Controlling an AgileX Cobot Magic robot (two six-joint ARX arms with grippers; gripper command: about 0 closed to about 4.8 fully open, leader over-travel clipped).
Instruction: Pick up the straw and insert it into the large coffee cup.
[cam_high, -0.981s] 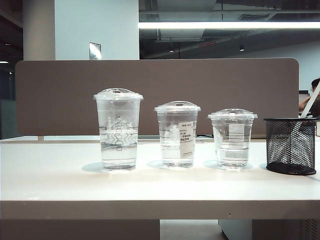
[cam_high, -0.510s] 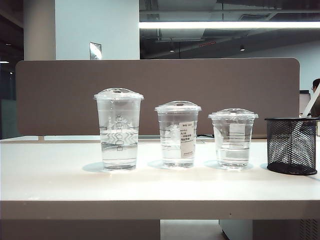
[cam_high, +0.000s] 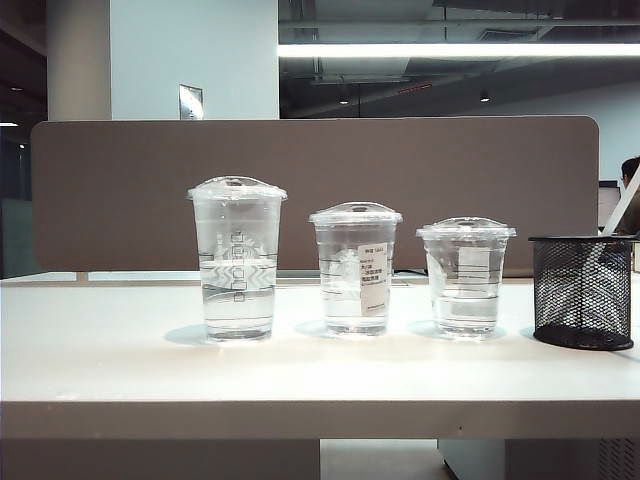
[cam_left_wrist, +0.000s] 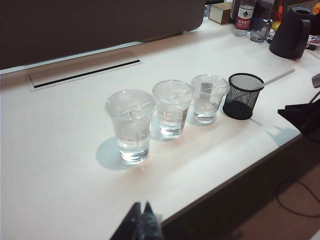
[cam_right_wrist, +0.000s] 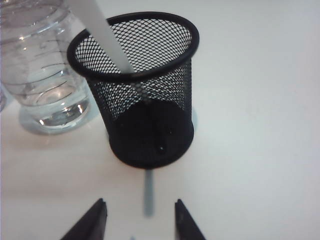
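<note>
Straw (cam_right_wrist: 102, 31) smooth, mesh holder (cam_right_wrist: 150, 95), pincers apart.

Right hand (cam_right_wrist: 140, 220) spread apart; left hand (cam_left_wrist: 141, 222) pinched together.

Clear glossy plastic large coffee cup (cam_high: 237, 258); black wire-mesh holder (cam_right_wrist: 141, 87); smooth matt table (cam_high: 300, 370).

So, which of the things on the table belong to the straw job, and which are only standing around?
Belong to the job:
- straw, leaning in the mesh holder
- black mesh holder
- large coffee cup, lid on
- right pincer, open, beside the holder

Only standing around:
- mid-height cup with a white label
- shortest cup
- left pincer, well back from the cups
</note>
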